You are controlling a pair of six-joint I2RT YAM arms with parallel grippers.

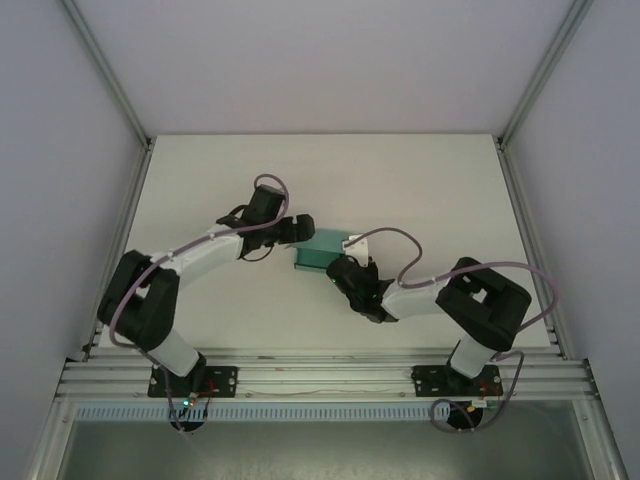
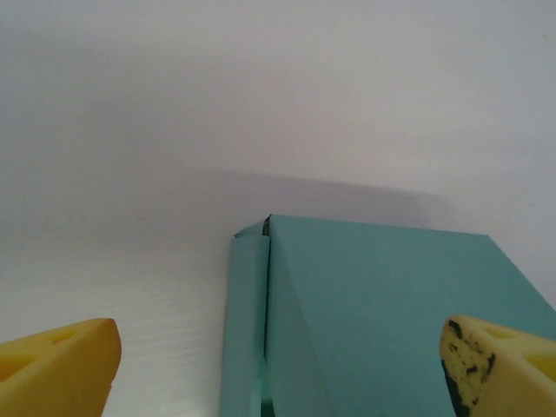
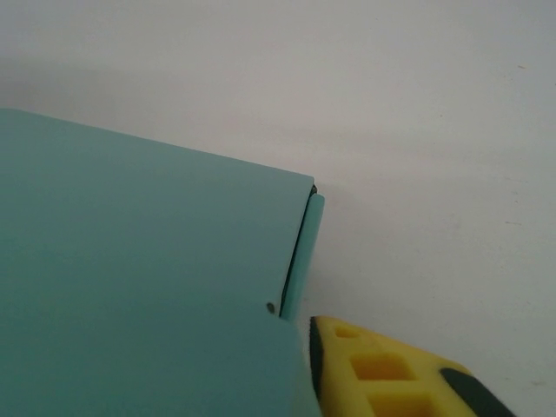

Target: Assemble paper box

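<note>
The left arm reaches in over the white surface (image 1: 200, 190). Its wrist view shows the left fingers (image 2: 62, 365) spread wide, one yellow tip on each side of the paper box (image 2: 382, 304), and neither is clearly pressing on it. The box lies near the middle of the surface, between the two arms. It is folded into a low rectangular shape with its teal top panel facing up. Along one end a narrow side flap (image 2: 246, 321) stands just beside the main panel, with a thin dark seam between them. The step in hand therefore looks like folding the lid down over the still open box.

To do it well, the left fingers should steady the body rather than squeeze, because thin paper buckles if it is clamped hard. Pressure belongs flat and even along the crease, pushing the lid down until the box closes.

On the right, the right fingers (image 3: 382, 373) show one yellow tip just beside a box corner, next to a similar gap. The other tip is out of frame, but the fingers are nearly closed. That tip is probably best placed to nudge the lid down while the left side keeps the box from sliding.
</note>
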